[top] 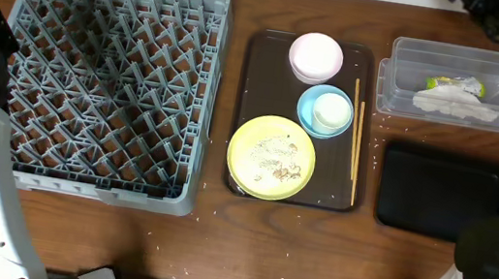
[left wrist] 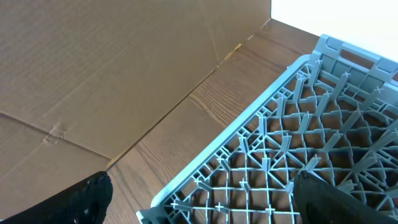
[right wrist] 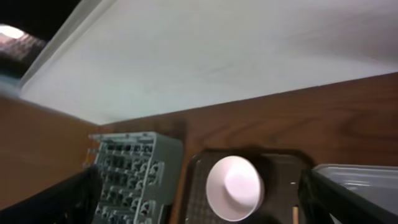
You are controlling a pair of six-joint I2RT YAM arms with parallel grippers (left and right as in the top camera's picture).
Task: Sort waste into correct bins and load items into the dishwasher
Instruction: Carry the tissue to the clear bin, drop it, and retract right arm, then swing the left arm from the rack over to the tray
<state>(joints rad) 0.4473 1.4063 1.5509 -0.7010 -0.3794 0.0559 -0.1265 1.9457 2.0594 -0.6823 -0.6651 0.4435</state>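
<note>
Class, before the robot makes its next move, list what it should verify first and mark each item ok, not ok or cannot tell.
1. Left gripper and right gripper open, holding nothing: ok.
2. Dish rack has free slots: ok.
3. Snack wrapper and napkin inside clear tub: ok.
4. Yellow plate free of crumbs: not ok, crumbs lie on it.
5. White cup apart from blue bowl: not ok, sits inside it.
</note>
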